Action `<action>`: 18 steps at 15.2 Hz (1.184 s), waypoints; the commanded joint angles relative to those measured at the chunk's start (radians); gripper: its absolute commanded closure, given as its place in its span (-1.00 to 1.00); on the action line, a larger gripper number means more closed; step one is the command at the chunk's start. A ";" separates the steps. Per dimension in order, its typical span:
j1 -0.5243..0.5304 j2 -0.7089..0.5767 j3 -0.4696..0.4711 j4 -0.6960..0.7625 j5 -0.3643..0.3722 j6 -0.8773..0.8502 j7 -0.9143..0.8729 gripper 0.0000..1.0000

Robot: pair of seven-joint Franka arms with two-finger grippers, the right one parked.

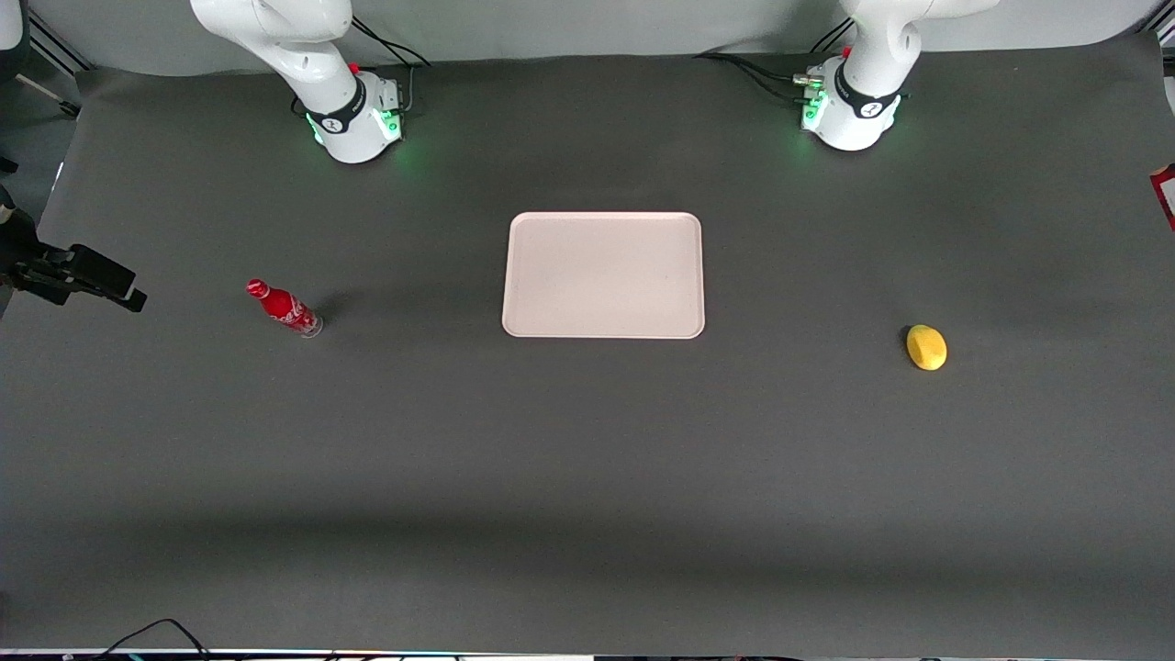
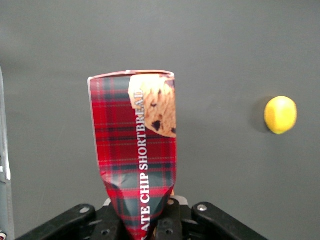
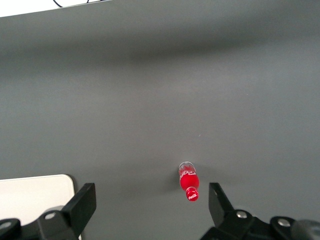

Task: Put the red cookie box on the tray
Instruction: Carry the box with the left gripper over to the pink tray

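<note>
The red cookie box (image 2: 137,150), tartan red with a chocolate-chip cookie print, is pinched at one end in my left gripper (image 2: 142,222) and hangs above the dark table. The gripper is shut on it, and the box is creased where it is gripped. In the front view only a red-and-white end of the box (image 1: 1166,195) shows at the frame's edge, toward the working arm's end of the table; the gripper itself is out of that view. The pale pinkish-cream tray (image 1: 603,275) lies bare in the middle of the table, far from the box. Its corner also shows in the right wrist view (image 3: 35,195).
A yellow lemon (image 1: 926,348) lies on the table between the tray and the working arm's end; it also shows in the left wrist view (image 2: 280,114). A small red bottle (image 1: 284,308) stands toward the parked arm's end.
</note>
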 commanded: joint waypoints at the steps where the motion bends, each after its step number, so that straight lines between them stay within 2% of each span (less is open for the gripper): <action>1: -0.109 -0.068 0.011 0.018 0.022 -0.083 -0.050 1.00; 4: -0.273 -0.119 0.009 0.033 0.022 -0.155 -0.214 1.00; 9: -0.535 -0.122 -0.020 0.099 0.022 -0.250 -0.454 1.00; 11: -0.562 -0.127 -0.109 0.110 0.019 -0.255 -0.540 1.00; 16: -0.562 -0.132 -0.422 0.132 0.016 -0.209 -0.898 1.00; 18: -0.565 -0.126 -0.500 0.119 0.007 -0.161 -0.981 1.00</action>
